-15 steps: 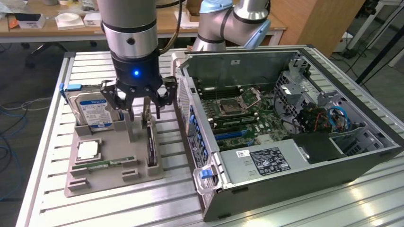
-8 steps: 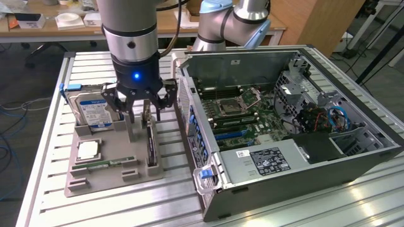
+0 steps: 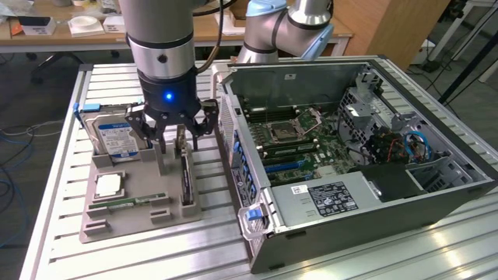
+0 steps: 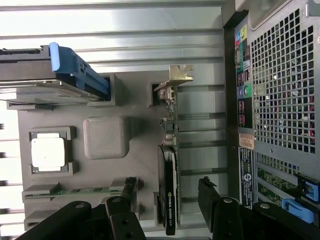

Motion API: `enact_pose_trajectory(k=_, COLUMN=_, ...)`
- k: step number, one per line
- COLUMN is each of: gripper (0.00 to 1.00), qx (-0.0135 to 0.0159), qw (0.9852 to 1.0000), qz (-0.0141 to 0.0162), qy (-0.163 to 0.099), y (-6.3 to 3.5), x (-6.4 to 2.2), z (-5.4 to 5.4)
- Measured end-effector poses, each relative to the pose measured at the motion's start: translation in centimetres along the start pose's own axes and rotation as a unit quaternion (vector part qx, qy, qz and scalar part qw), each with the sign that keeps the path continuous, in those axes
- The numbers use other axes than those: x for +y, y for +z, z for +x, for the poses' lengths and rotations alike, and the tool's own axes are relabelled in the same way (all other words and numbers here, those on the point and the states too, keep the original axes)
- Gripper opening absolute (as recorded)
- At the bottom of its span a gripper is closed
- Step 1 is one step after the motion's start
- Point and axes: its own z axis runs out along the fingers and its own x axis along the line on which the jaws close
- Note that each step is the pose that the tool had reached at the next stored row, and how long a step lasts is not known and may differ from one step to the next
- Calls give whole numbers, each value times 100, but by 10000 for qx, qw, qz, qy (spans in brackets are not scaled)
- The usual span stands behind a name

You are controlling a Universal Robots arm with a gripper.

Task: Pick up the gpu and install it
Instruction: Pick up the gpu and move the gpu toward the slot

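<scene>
Grey tray is holding the gpu [image 3: 186, 181] on edge. Your gripper [image 3: 179, 143] is hovering wide open, empty; be centring before descending.

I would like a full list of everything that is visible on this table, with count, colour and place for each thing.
gpu: one, dark board with black cooler, standing on edge in the tray, on the side nearest the case.
hard drive: one, silver with blue-white label, standing in a slot of the tray.
processor chip: one, silver, flat in the tray.
memory stick: one, green, on edge in the tray.
tray: one, grey, on the table.
computer case: one, dark grey, open, on the table.
table: one, silver, slatted.
arm: one, grey, above the tray.
end effector: one, black, open, over the gpu.
</scene>
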Motion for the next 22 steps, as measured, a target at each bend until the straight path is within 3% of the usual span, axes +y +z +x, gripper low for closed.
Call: enact_pose_trajectory(k=22, gripper=61, qx=-1, qw=10000, qz=-1, qy=1, y=142, x=2, z=-97)
